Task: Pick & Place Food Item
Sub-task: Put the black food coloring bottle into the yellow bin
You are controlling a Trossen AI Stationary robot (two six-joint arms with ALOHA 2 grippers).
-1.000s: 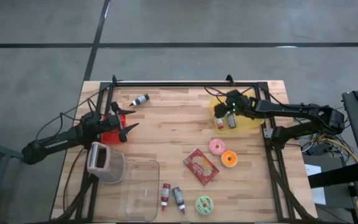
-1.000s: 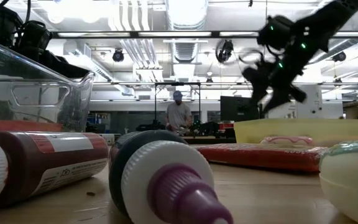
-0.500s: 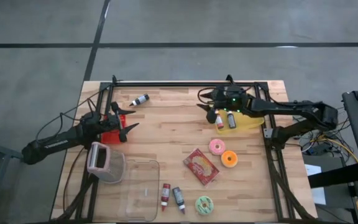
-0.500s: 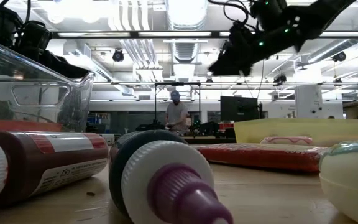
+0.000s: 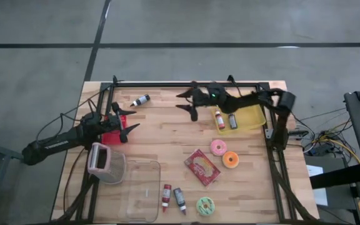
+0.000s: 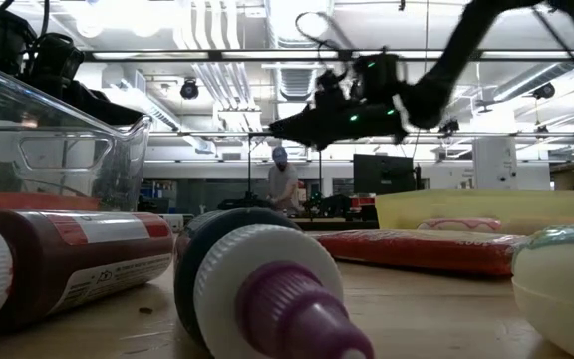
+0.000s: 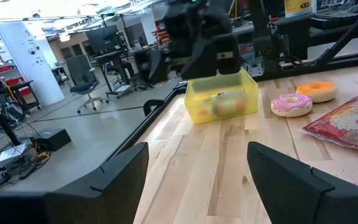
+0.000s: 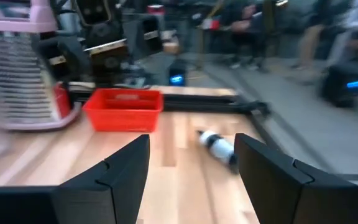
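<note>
Plastic black-and-white bottle [image 5: 140,100] lies on side at table's [image 5: 167,134] far edge, near red bin [image 5: 113,130]. Judged light, stiff, slick, prone to roll; grasp across mid-body. Right gripper [image 5: 185,102] spread, empty, airborne between bottle and yellow bin [image 5: 255,119]. Left gripper [image 5: 127,127] released, idle beside red bin. Count: bottles five, two inside yellow bin; donuts three; snack packet [image 5: 202,167] one; bins three.

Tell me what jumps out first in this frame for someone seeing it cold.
The right hand stands out first: open and empty, stretched from the yellow bin over the table's far middle, aimed toward the small dark bottle. Next, the food cluster at right: pink donut, orange donut and red snack packet. The left hand waits open beside the red bin.
</note>
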